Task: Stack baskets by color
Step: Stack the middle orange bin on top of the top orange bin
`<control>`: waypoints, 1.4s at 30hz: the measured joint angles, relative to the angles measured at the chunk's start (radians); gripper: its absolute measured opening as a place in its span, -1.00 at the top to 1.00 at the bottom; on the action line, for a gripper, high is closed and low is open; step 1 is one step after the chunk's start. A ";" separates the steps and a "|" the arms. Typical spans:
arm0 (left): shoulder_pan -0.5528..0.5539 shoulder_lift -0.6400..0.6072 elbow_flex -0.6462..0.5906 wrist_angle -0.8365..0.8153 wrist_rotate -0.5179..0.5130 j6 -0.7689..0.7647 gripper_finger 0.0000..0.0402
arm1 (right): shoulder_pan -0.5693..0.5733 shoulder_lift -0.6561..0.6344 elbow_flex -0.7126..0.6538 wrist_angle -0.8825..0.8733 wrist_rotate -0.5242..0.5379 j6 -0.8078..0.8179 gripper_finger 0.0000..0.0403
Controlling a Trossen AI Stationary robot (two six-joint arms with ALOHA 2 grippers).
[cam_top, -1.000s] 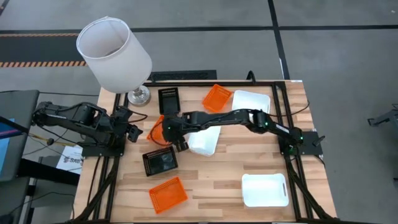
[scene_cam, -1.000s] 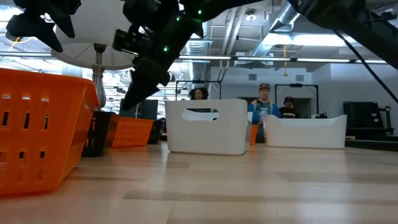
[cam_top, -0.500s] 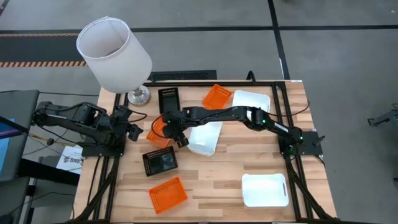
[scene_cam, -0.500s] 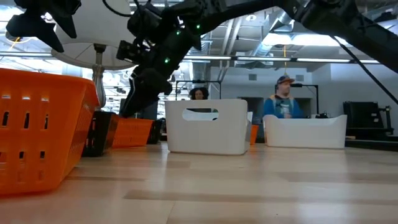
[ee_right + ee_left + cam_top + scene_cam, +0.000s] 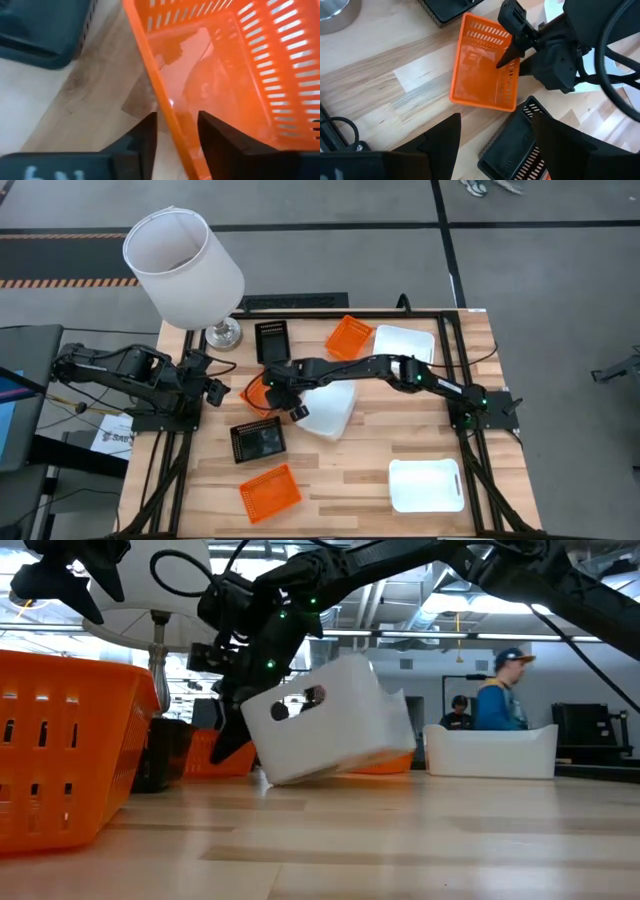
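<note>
An orange basket [image 5: 256,392] sits left of the table's middle, also seen in the left wrist view [image 5: 482,82]. My right gripper [image 5: 176,142] is low over it, open, with one finger outside its wall [image 5: 167,117] and one inside; whether a finger touches the wall I cannot tell. Beside it, a white basket [image 5: 330,725] is tipped up against my right arm, one lower edge [image 5: 275,778] on the table. My left gripper [image 5: 495,150] waits open at the table's left edge, with nothing in it.
Black baskets [image 5: 258,440] lie at the far side [image 5: 272,340] and near my right gripper. More orange baskets [image 5: 350,337] [image 5: 270,490] and white ones [image 5: 405,345] [image 5: 427,485] lie about. A lamp with a big white shade [image 5: 183,268] stands at the far left corner.
My right gripper has sunk onto the orange basket and rolled a little. The white basket beside it has tipped: one side has lifted off the table against my right arm while the other lower edge stays down, and it has turned slightly.
</note>
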 joint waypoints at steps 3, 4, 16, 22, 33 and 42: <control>0.000 0.000 0.000 0.000 0.000 0.000 -0.16 | 0.004 -0.003 0.000 -0.003 0.014 0.009 0.46; 0.000 0.000 0.000 0.000 0.000 0.000 -0.16 | 0.007 -0.007 0.000 -0.007 0.026 0.016 0.56; 0.000 -0.001 0.000 0.000 -0.013 0.011 -0.16 | -0.015 -0.229 -0.001 -0.114 0.059 0.079 0.96; 0.000 -0.001 0.000 0.003 -0.013 0.011 -0.16 | -0.068 -0.431 0.000 -0.369 0.107 0.082 0.97; 0.000 -0.001 0.000 0.007 -0.095 -0.033 -0.16 | -0.193 -0.656 0.000 -0.709 0.249 -0.036 0.97; 0.000 0.000 0.000 0.005 -0.137 -0.068 -0.16 | -0.267 -0.705 -0.206 -0.671 0.381 -0.076 0.97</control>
